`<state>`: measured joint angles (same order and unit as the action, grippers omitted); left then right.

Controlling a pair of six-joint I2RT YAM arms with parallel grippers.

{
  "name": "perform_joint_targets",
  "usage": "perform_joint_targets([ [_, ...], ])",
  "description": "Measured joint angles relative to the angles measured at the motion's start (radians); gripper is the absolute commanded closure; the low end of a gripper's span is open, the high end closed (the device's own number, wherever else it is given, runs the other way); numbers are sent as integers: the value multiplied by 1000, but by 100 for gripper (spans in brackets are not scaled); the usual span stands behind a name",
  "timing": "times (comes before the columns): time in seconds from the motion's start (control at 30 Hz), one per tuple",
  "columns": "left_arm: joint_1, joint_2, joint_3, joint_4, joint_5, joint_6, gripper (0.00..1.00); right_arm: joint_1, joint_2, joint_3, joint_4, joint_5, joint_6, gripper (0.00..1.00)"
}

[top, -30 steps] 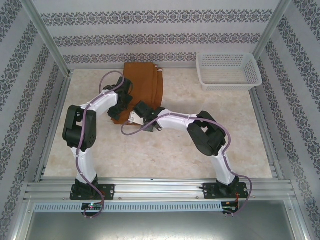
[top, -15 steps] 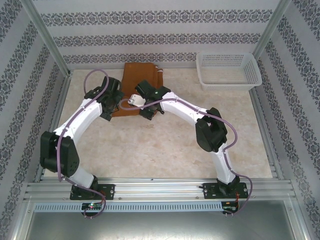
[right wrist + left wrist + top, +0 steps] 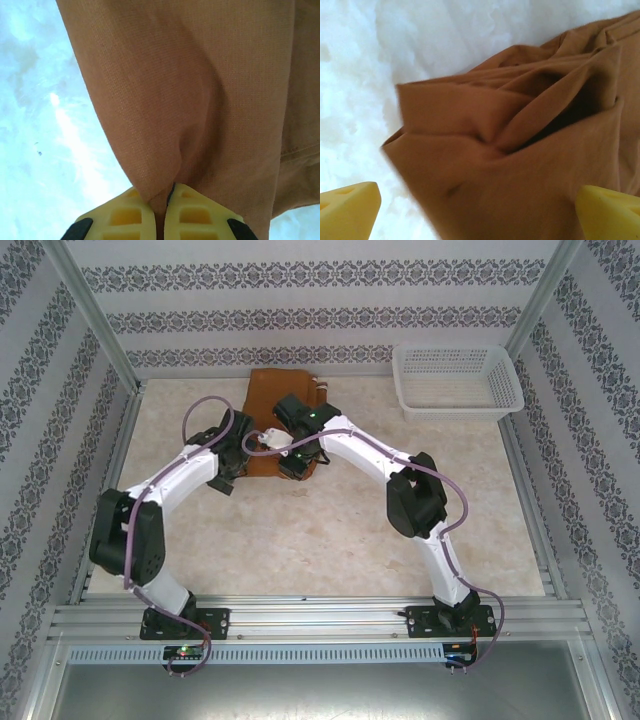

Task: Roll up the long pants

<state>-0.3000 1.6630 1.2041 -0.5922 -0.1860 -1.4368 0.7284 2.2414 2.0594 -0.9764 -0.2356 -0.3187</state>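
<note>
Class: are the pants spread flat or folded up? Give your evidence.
Folded up: the pants lie doubled with deep creases; the right gripper pinches one fold.

Seemingly marbled table (image 3: 300,540): pants (image 3: 265,390), basket (image 3: 460,400)

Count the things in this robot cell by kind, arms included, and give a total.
Long pants, rust-brown: 1
Basket, white plastic: 1
Robot arms: 2, the left arm and the right arm
Total: 4
</note>
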Motion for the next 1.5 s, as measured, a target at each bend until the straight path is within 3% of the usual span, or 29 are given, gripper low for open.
perform_joint_targets([
  [0.1, 0, 70, 53, 3, -31, -15, 0, 0, -6, -7, -4, -16, 7, 100],
  [0.13, 0, 87, 64, 3, -37, -20, 5, 0, -9, -11, -3, -19, 9, 100],
  [0.17, 0, 109, 76, 5, -41, -31, 35, 0, -15, -19, 0, -21, 11, 100],
  [0.2, 0, 125, 81, 8, -45, -39, 77, 0, -22, -26, 0, -21, 14, 100],
  [0.23, 0, 139, 84, 9, -49, -41, 100, 0, -27, -30, 0, -21, 16, 100],
  [0.33, 0, 184, 103, 7, -51, -54, 100, 2, -50, -50, 7, -19, 18, 100],
  [0.37, -1, 197, 112, 7, -47, -56, 100, 4, -60, -59, 10, -16, 18, 89],
  [0.43, -2, 209, 129, 5, -30, -57, 100, 15, -85, -87, 27, 15, 19, 56],
  [0.47, -1, 212, 136, 5, -30, -56, 100, 23, -101, -105, 31, 39, 17, 44],
  [0.53, 6, 221, 149, 5, -37, -57, 100, 49, -156, -155, 39, 109, 12, 33],
  [0.57, 9, 225, 152, 5, -36, -56, 100, 68, -189, -184, 45, 153, 10, 19],
  [0.67, 19, 227, 158, 3, -35, -56, 100, 139, -296, -280, 94, 302, -13, 11],
  [0.83, 28, 227, 168, 0, -31, -48, 100, 277, -380, -451, 240, 571, -97, 6],
  [0.97, 32, 227, 171, -2, -23, -37, 100, 335, -322, -544, 372, 737, -175, 6],
  [1.13, 35, 227, 171, -2, -6, -29, 100, 320, -229, -595, 592, 907, -322, 3],
  [1.23, 40, 226, 170, -2, 6, -26, 100, 301, -182, -599, 756, 984, -448, 9],
  [1.27, 40, 224, 167, -1, 10, -25, 100, 292, -169, -598, 804, 996, -482, 16],
  [1.33, 40, 216, 159, -1, 20, -18, 100, 269, -150, -584, 841, 1001, -516, 45],
  [1.37, 40, 209, 154, -1, 25, -14, 100, 254, -141, -565, 832, 997, -510, 64],
  [1.4, 40, 202, 149, 0, 29, -13, 100, 239, -134, -542, 812, 985, -496, 97],
  [1.5, 40, 181, 146, 3, 49, -8, 98, 192, -130, -476, 728, 918, -423, 100],
])
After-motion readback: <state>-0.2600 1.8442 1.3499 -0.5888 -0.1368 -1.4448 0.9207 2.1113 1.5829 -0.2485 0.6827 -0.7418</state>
